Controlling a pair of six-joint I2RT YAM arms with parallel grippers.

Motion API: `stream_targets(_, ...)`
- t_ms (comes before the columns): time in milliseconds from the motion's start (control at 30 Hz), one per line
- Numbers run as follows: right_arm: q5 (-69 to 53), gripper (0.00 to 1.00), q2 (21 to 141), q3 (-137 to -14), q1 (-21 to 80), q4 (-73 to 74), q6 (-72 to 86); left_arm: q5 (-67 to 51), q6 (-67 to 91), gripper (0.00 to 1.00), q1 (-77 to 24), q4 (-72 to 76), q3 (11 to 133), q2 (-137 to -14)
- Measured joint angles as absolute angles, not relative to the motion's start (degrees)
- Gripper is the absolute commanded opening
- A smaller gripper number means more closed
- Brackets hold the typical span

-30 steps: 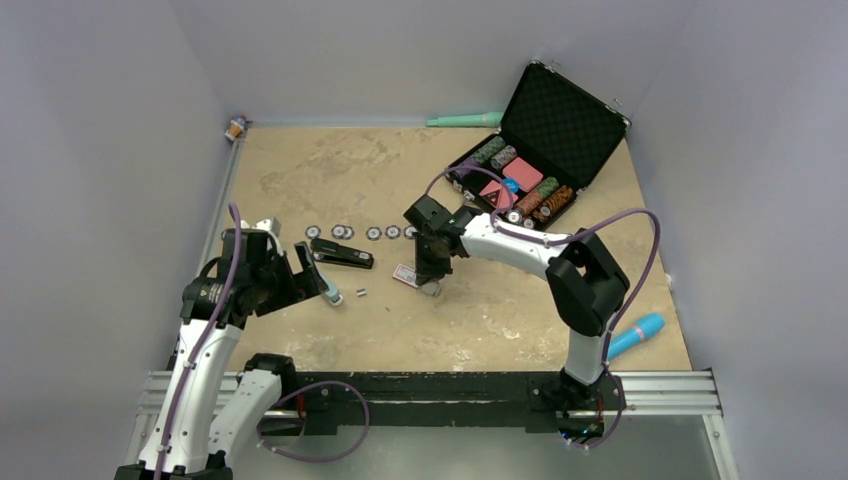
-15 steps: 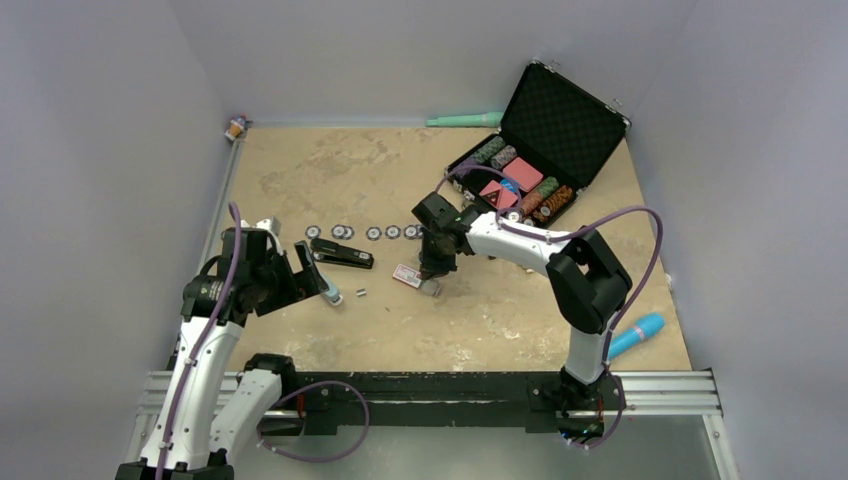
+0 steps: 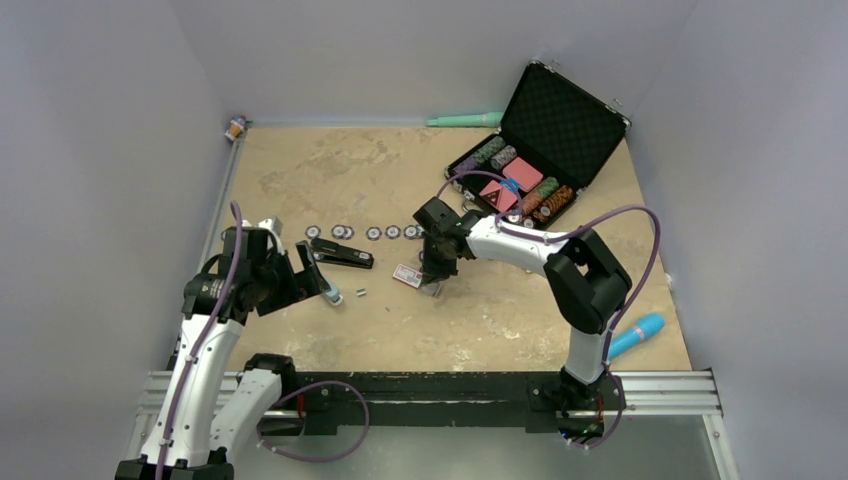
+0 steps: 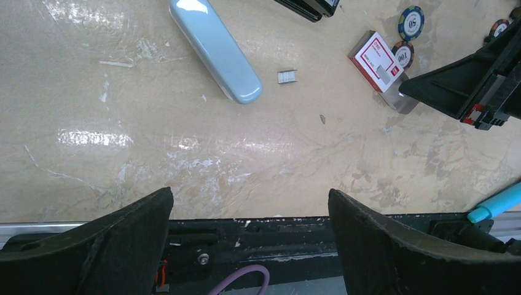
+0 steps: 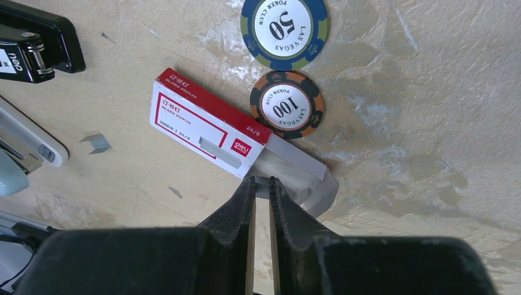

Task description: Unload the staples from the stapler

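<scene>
Two hands flanked the stapler, its long axis crosswise, nearer the wide-open, empty left hand; the right hand pinched a small piece of staples.

We see the left gripper with fingers spread wide over the table. The staples lie just beside the pale blue block, apart from the stapler at the top edge and the red-and-white box.
</scene>
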State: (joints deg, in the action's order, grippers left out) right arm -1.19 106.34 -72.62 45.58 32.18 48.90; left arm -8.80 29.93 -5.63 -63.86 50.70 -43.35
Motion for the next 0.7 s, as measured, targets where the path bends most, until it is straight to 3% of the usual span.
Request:
stream_targets(400, -1.21, 0.08, 106.37, -72.62, 45.58, 31.55, 49.08, -8.91, 29.93, 1.0, -5.61, -63.86, 50.65, -44.14)
stream_targets(600, -1.26, 0.23, 106.56, -72.62, 45.58, 31.44, 49.04, -9.08, 29.93, 1.0, -5.41, -63.86, 50.65, -44.25)
stream_targets(700, -1.54, 0.37, 106.56, -72.62, 45.58, 31.07, 48.93, -9.17, 29.93, 1.0, -5.26, -63.86, 50.65, -44.25)
